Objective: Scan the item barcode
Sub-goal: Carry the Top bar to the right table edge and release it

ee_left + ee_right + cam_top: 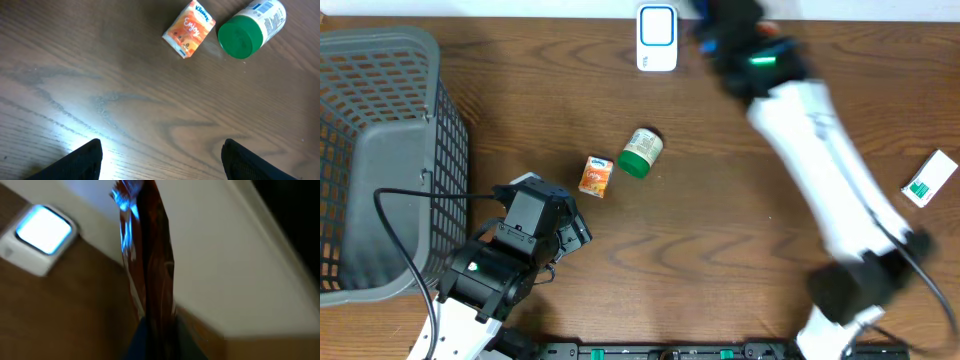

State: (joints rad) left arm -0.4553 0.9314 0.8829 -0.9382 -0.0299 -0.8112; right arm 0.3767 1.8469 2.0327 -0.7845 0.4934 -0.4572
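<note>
The packet (150, 255) (task item) is gripped edge-on in the closed R gripper (156, 337), just beside the scanner (42, 232), presumably being carried away to be set down. The L gripper (162, 162) is open and empty near the tissue pack (189, 29) & green-lidded bottle (250, 27), prob. staged for a later pick.

Overhead evenly lit, right arm (820, 170) motion-blurred; left wrist: table (95, 132) glare; right wrist: dim, blurred.
</note>
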